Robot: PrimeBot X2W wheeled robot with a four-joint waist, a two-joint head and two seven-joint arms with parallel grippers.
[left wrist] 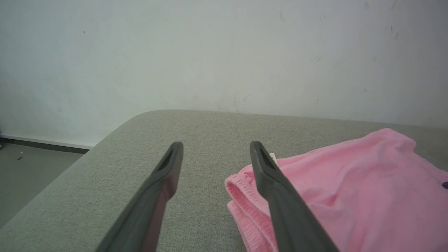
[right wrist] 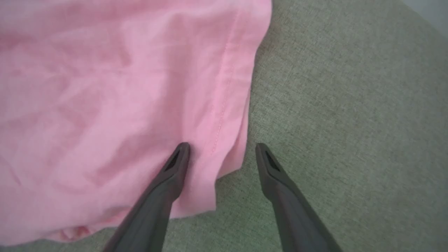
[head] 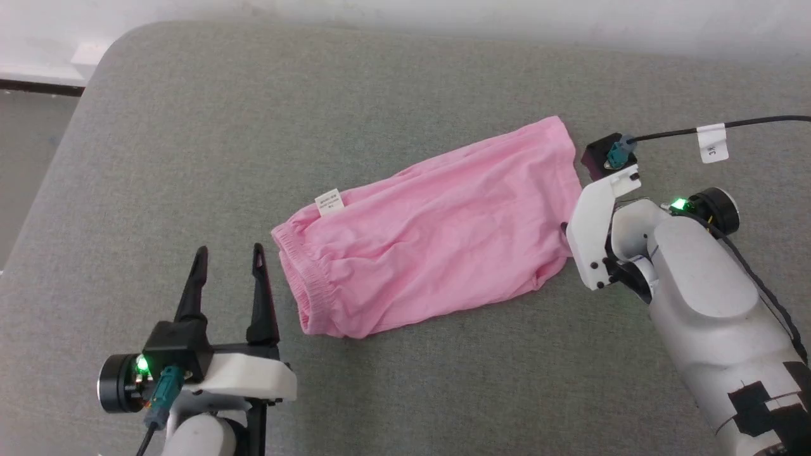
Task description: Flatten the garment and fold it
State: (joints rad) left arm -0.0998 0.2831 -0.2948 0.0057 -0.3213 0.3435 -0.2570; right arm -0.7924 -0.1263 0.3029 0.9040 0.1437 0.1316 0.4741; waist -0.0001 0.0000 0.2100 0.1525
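The pink garment (head: 431,234) lies spread, slightly wrinkled, on the grey cushion, its elastic waistband at the left and a small white label (head: 329,202) on its upper left edge. My left gripper (head: 230,254) is open just left of the waistband (left wrist: 241,203), apart from the cloth, with nothing between its fingers. My right gripper (right wrist: 222,148) is open and straddles the garment's stitched right hem (right wrist: 224,115): one finger over the cloth, the other over bare cushion. In the head view the right wrist (head: 595,234) stands at the garment's right edge and hides the fingertips.
The grey fabric cushion (head: 253,126) has a rounded corner at the far left, with floor (head: 25,145) beyond it. A white wall (left wrist: 210,52) runs along the far edge. A black cable with a white tag (head: 713,142) trails from the right wrist.
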